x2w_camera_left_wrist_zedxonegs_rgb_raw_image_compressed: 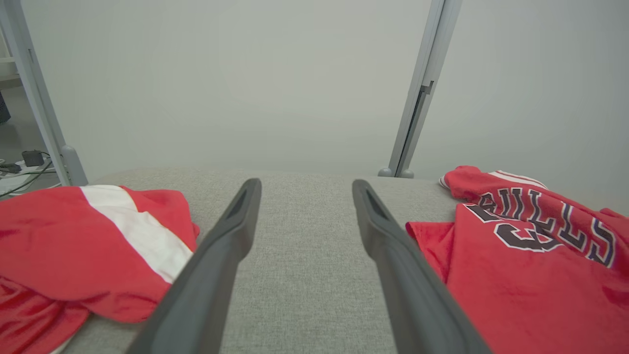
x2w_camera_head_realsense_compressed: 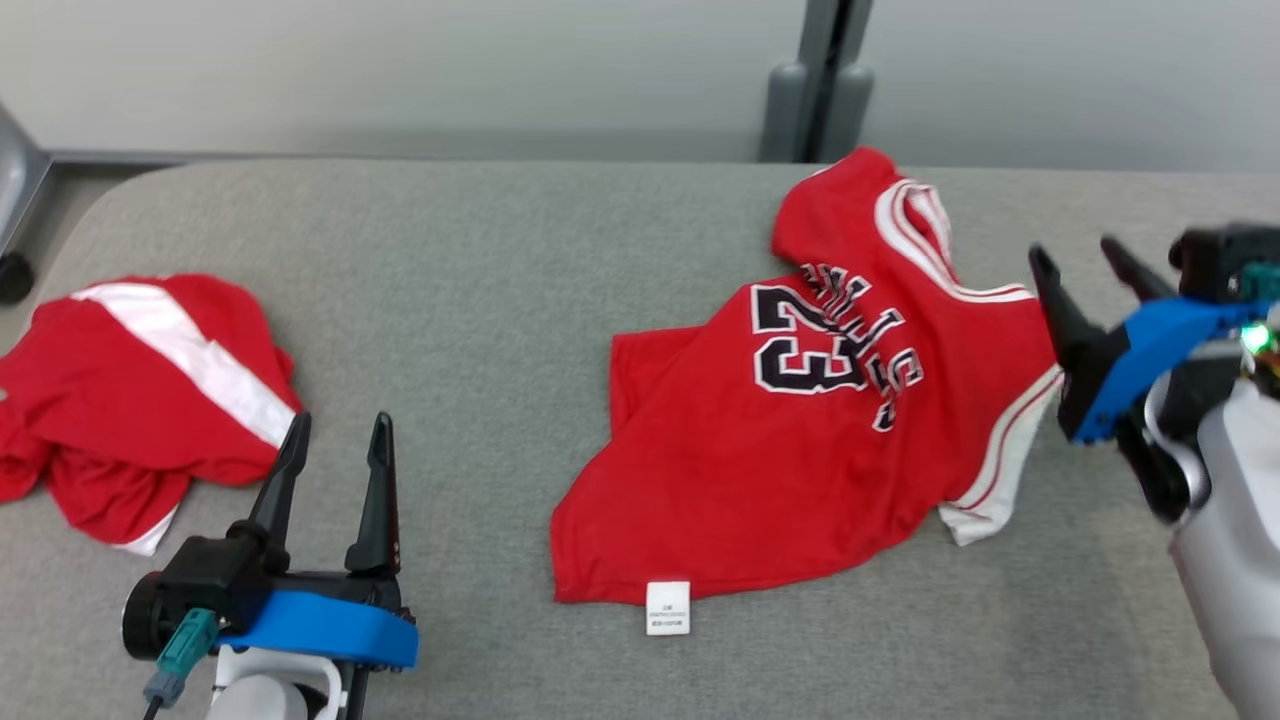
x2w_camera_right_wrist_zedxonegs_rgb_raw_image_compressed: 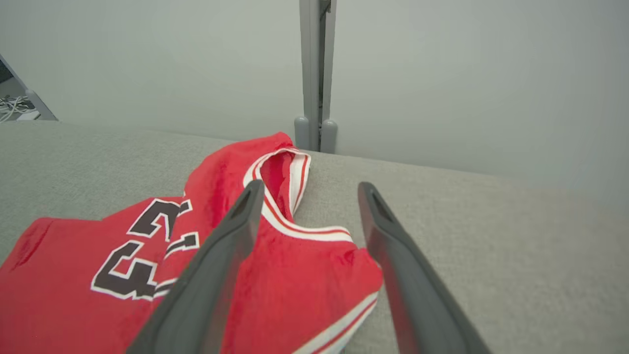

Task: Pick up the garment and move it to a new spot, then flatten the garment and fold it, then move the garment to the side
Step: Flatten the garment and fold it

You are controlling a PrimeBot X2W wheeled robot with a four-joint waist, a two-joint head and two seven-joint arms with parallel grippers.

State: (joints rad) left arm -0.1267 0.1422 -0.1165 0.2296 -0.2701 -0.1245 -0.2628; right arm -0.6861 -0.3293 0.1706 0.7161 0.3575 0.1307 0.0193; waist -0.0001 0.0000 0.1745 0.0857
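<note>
1. Two tools, both spread wide and empty: left tool (x2w_camera_head_realsense_compressed: 340,425) lower left, right tool (x2w_camera_head_realsense_compressed: 1075,252) at right edge.
2. Rumpled jersey (x2w_camera_head_realsense_compressed: 800,470) lies on bench (x2w_camera_head_realsense_compressed: 480,300), centre-right, number 23 up, just beside right tool.
3. Heaped red cloth (x2w_camera_head_realsense_compressed: 130,400), white stripe, at left, near left tool.

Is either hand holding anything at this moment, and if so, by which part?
Nothing is held. The left hand is open above the grey surface; the right hand is open by the red jersey, with no cloth pinched.
</note>
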